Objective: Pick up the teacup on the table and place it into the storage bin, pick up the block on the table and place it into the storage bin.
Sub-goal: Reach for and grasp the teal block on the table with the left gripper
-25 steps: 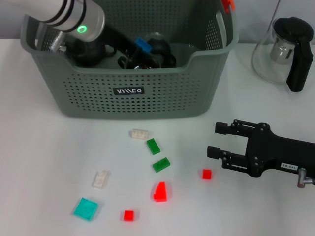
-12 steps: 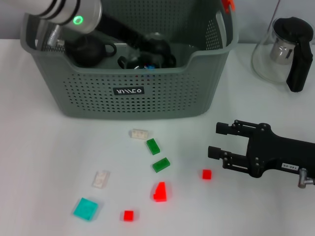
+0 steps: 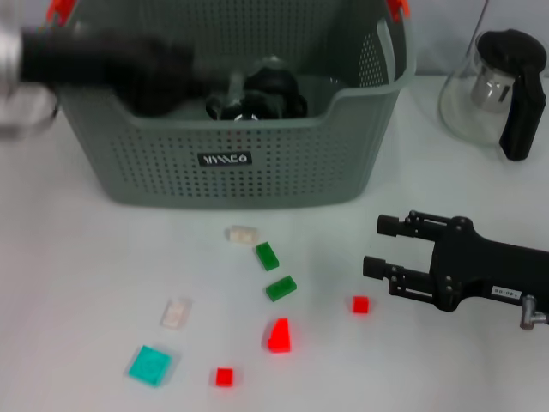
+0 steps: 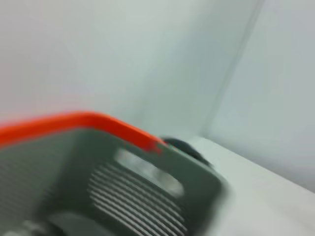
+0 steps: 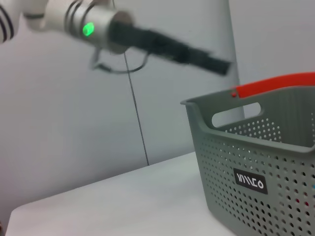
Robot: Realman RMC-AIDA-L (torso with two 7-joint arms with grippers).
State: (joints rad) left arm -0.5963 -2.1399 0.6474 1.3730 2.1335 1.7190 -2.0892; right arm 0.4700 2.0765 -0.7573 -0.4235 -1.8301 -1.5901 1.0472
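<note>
The storage bin (image 3: pixel 232 163), a grey-green perforated basket with orange-red handle joints, stands at the back of the table and also shows in both wrist views (image 5: pixel 256 162) (image 4: pixel 147 191). Dark rounded things (image 3: pixel 257 93) lie inside it; I cannot tell whether the teacup is among them. Several blocks lie in front of the bin: a white one (image 3: pixel 242 233), two green ones (image 3: pixel 267 256) (image 3: pixel 280 287), small red ones (image 3: pixel 360 304) (image 3: pixel 224 376), a larger red one (image 3: pixel 278 335) and a teal one (image 3: pixel 149 365). My left gripper (image 3: pixel 176 73) streaks above the bin's left part. My right gripper (image 3: pixel 377 246) hangs open right of the blocks.
A glass teapot (image 3: pixel 493 86) with a black lid and handle stands at the back right. Another white block (image 3: pixel 175 312) lies at the left of the scatter. An orange-red handle (image 4: pixel 88 123) runs along the bin's rim.
My left arm has come up out of the bin and swung to the left, leaving the dark things inside. The right arm and the blocks have not moved.
</note>
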